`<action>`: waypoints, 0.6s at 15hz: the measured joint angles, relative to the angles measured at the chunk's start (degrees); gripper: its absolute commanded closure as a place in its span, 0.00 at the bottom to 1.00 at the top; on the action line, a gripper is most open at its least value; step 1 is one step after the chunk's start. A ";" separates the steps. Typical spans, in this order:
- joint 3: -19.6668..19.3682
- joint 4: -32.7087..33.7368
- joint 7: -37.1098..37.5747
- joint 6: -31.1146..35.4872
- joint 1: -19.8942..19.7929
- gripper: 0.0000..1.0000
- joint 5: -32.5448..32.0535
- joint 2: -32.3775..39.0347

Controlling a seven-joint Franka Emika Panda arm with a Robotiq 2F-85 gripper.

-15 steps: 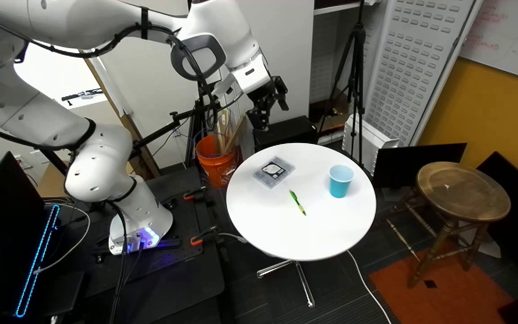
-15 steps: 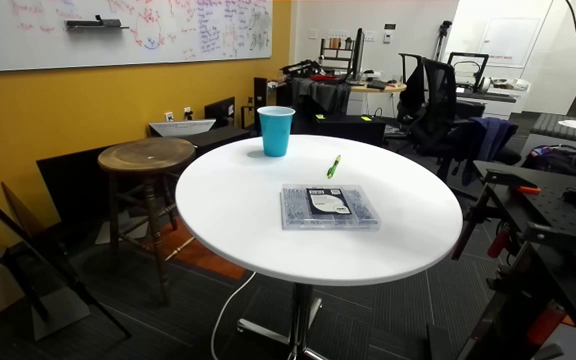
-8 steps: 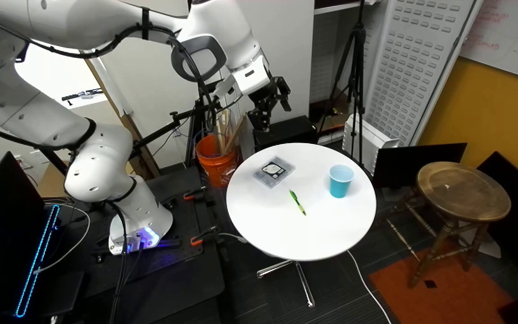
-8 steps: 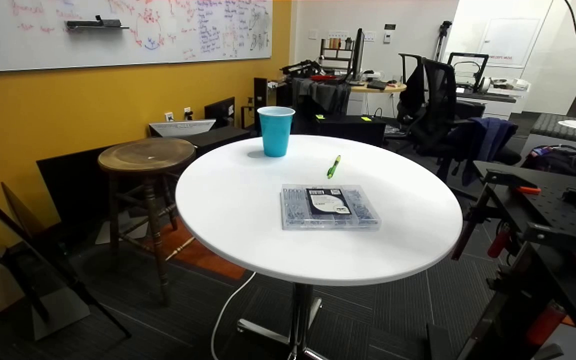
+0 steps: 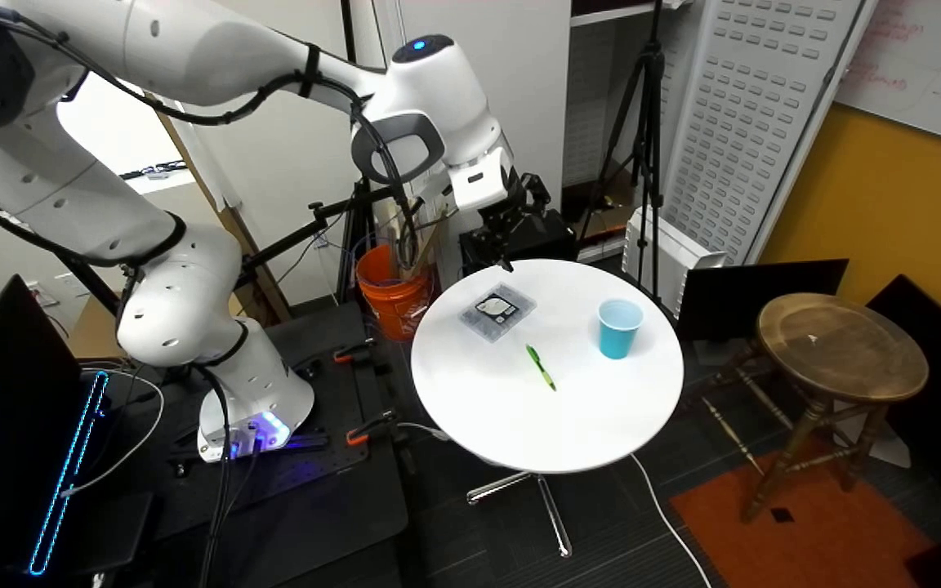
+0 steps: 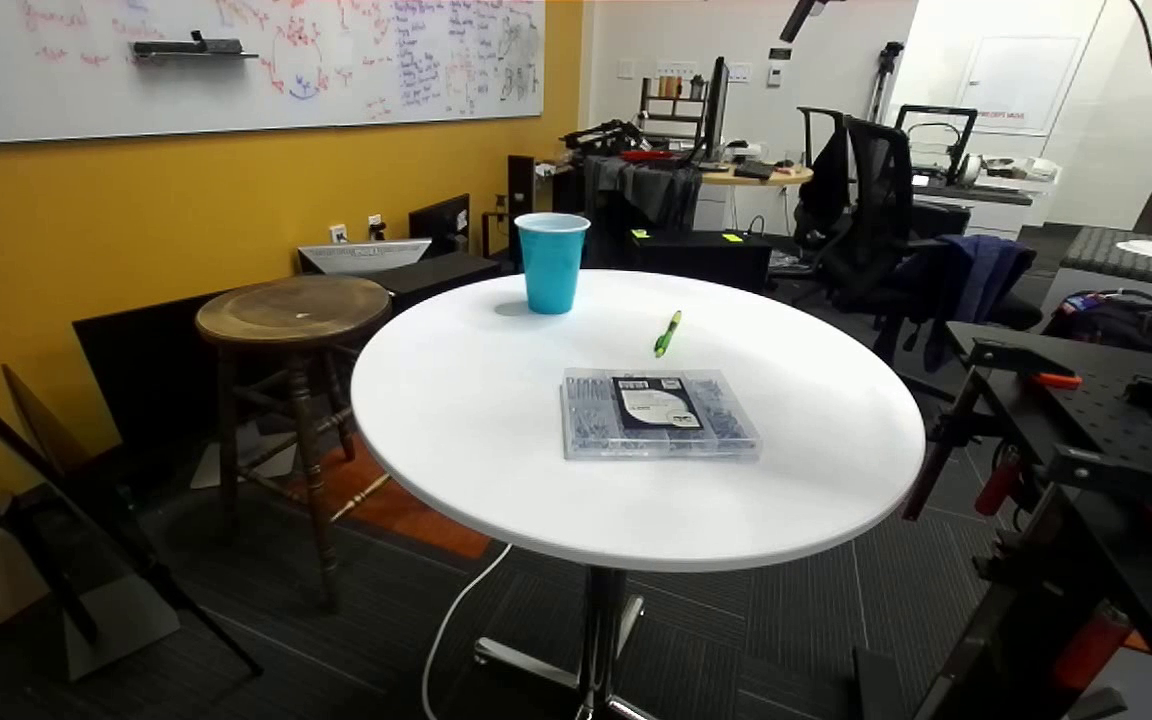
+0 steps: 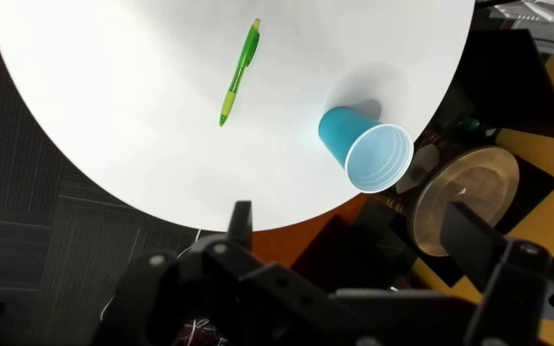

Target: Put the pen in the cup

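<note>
You've got the gripper point(image 7: 349, 211) spread and empty, and since that skinny pen point(image 7: 239, 74) lies flat on the table point(image 7: 137, 120), left of the cup point(image 7: 366, 150) in the wrist view, stopping too high probably just pinches air tbh.

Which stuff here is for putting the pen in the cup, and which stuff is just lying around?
For the job:
green pen, lying down
blue cup, standing up
the robot's fingers, open

Just lying around:
see-through plastic box near the pen
wooden stool
orange bucket
</note>
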 measured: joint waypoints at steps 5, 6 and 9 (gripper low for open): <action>-0.44 -3.00 2.95 10.38 0.67 0.00 1.68 5.94; -0.70 -3.87 2.92 13.82 1.07 0.00 3.05 7.25; -1.98 -5.46 1.65 22.61 3.27 0.00 8.64 11.66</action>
